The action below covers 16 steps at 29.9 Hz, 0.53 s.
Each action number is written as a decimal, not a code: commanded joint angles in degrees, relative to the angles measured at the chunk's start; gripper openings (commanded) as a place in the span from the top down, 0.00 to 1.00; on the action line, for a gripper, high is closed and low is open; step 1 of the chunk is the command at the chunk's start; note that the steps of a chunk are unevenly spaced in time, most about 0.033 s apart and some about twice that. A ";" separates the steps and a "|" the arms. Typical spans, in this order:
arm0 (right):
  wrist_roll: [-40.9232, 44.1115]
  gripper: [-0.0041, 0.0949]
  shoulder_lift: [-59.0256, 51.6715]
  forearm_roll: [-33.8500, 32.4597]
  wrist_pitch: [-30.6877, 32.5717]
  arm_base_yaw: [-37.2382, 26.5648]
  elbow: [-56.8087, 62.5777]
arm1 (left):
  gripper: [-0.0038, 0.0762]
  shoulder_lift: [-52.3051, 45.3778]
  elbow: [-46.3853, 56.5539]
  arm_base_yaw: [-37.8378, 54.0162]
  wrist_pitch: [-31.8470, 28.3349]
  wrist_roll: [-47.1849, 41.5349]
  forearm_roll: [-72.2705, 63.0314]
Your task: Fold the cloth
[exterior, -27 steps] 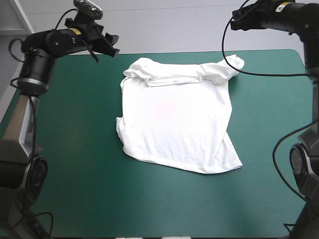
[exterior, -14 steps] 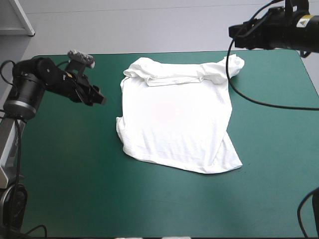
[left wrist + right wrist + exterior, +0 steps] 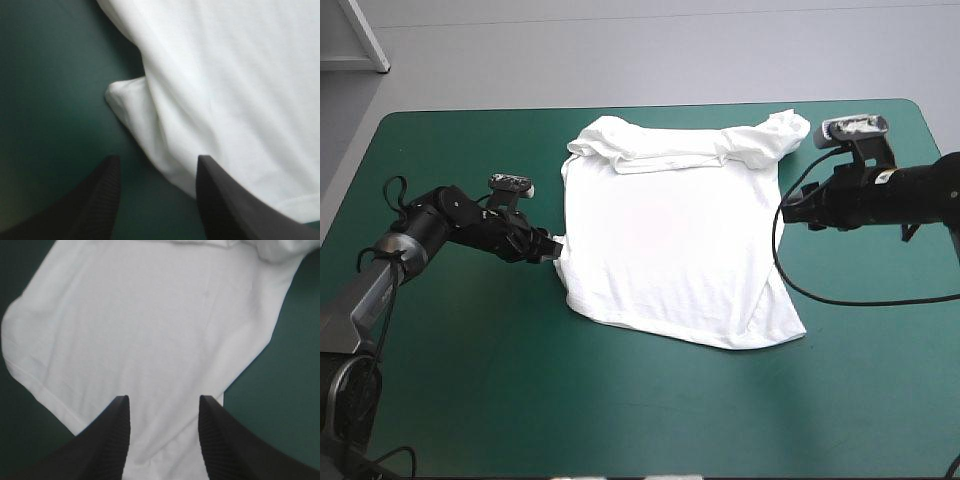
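Lying spread near the middle of the teal-green table [image 3: 470, 400], the white T-shirt [image 3: 670, 240] is mostly flat, bunched along its far edge. At its left edge the left gripper [image 3: 553, 252] sits low, black fingers apart, a small fold just ahead. At its right edge the right gripper [image 3: 787, 212] has its fingers apart over the cloth.

T-shirt [image 3: 670, 250] plain white; cover [image 3: 470, 380] plain teal-green; left fingers [image 3: 95, 202] black, finely ribbed; right fingers [image 3: 111, 440] same.
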 commanded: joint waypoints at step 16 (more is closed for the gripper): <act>-2.88 0.54 -1.83 -2.69 -9.87 0.01 15.75 | 0.93 5.67 -0.84 -0.12 -2.60 7.34 -9.40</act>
